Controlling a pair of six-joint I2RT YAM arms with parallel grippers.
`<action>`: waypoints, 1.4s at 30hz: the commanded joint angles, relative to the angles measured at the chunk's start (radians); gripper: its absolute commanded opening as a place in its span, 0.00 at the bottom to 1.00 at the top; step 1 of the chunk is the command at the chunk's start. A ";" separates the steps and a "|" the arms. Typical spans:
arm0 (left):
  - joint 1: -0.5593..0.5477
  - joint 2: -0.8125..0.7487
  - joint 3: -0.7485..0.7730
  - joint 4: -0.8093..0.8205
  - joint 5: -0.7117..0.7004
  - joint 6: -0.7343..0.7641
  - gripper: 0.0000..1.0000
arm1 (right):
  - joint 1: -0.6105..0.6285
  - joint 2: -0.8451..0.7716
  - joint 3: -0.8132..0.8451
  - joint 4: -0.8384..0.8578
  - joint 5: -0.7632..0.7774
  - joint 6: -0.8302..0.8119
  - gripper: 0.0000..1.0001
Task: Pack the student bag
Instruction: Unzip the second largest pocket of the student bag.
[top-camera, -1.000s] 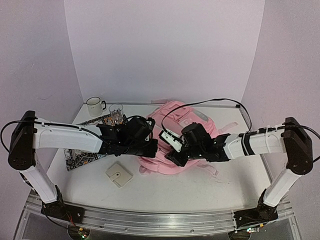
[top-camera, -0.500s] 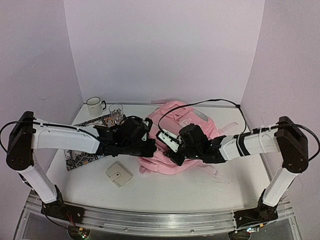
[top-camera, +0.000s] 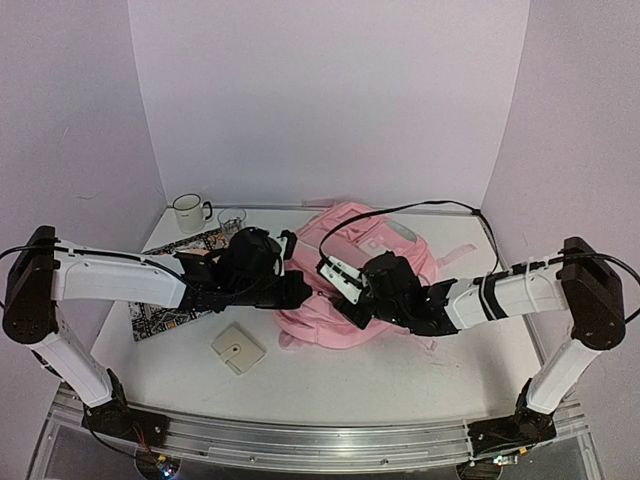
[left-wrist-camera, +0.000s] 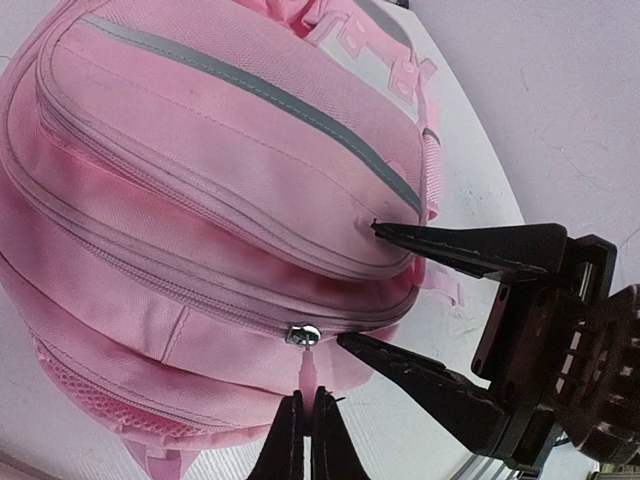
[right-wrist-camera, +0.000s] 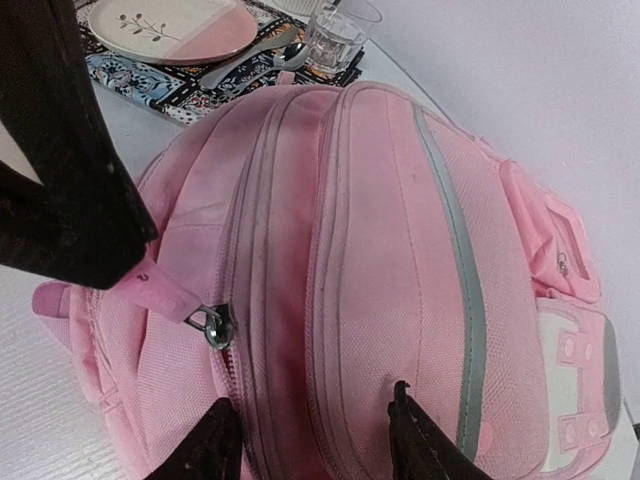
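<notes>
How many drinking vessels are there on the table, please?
2: a white mug at the far left, a clear glass just right of it. The bag may hide others.

- Looks like a robotics lab test cell, not a home or a classroom.
- Boxed in on three sides by plain lilac panels (top-camera: 330, 100).
- Built around a white surface (top-camera: 400, 370) with an aluminium rail (top-camera: 320, 440) along its near edge, bearing the bolted bases of a left arm (top-camera: 110, 278) and a right arm (top-camera: 510, 290).
- Strung with a loose black cable (top-camera: 430, 202) over the work area.
- Set with a few everyday props only: student bag (top-camera: 370, 235), mug (top-camera: 187, 212), glass (top-camera: 231, 218), plate, cutlery, small white case, patterned place mat (top-camera: 160, 315).
</notes>
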 joint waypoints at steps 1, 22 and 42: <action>-0.003 -0.091 0.001 0.105 0.060 -0.020 0.00 | -0.017 0.001 0.022 -0.032 0.133 -0.065 0.50; 0.112 -0.102 -0.077 0.085 -0.064 0.030 0.00 | -0.018 -0.183 -0.057 -0.126 0.155 -0.093 0.00; 0.336 0.204 0.029 0.158 -0.169 0.200 0.00 | -0.049 -0.482 -0.095 -0.249 -0.001 0.042 0.00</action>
